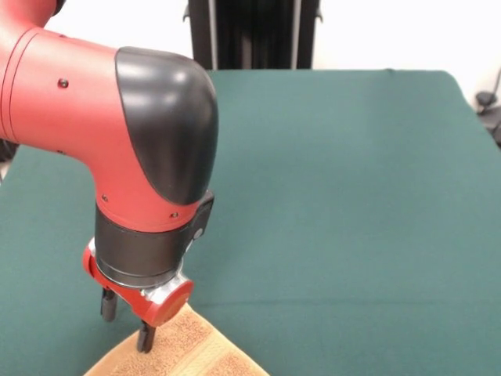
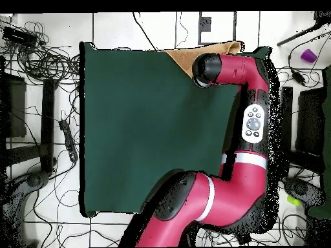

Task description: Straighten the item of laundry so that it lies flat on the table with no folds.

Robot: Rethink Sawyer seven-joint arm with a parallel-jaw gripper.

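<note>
The item of laundry [image 1: 192,352] is an orange-tan terry towel at the near edge of the green table [image 1: 352,196]; only its upper corner shows, and a paler band crosses it near the picture's bottom. My gripper [image 1: 125,329] hangs over the towel's left edge, open, one fingertip [image 1: 145,341] at the cloth and the other over bare green. In the overhead view the towel [image 2: 187,57] lies at the top edge of the table [image 2: 142,129], partly under the arm's black wrist, which hides the gripper.
The arm's red and black wrist [image 1: 156,141] fills the upper left of the front view. Cables [image 2: 45,58] lie on the floor to the left in the overhead view. A purple object [image 2: 308,55] sits off the table at the upper right.
</note>
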